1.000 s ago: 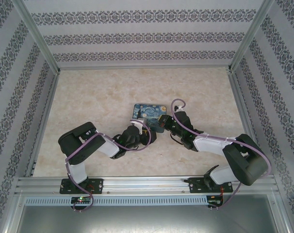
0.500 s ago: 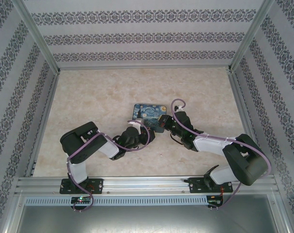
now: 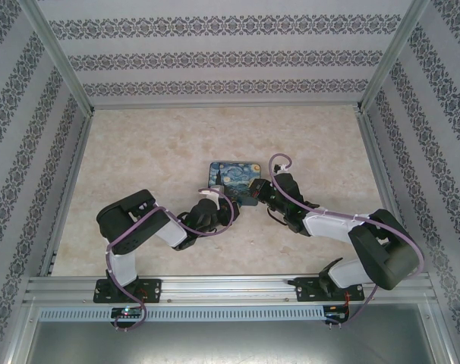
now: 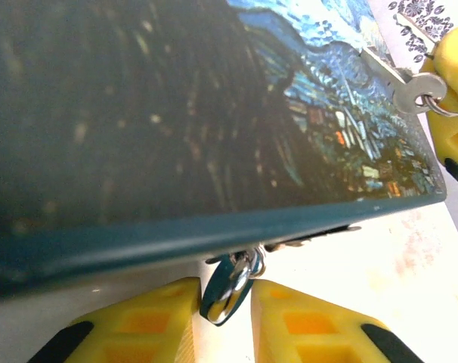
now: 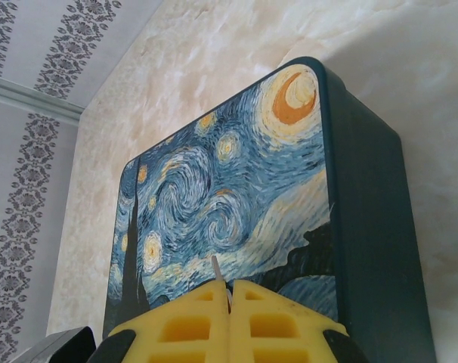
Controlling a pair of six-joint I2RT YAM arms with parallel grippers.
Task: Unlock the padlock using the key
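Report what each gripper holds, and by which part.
Right gripper: the key, pinched at its head end, blade sticking out. Left gripper: its fingers are either side of the padlock; whether it squeezes, I cannot tell.

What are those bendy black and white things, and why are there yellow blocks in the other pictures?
They are two robot arms bolted to a table. One picture looks down from above. The other two come from small cameras on the wrists, so the yellow blocks are the fingers. On the table lies a painted box. The right gripper pinches a small key. The left gripper has a finger either side of a tiny padlock at the box's edge; whether it squeezes, I cannot tell.
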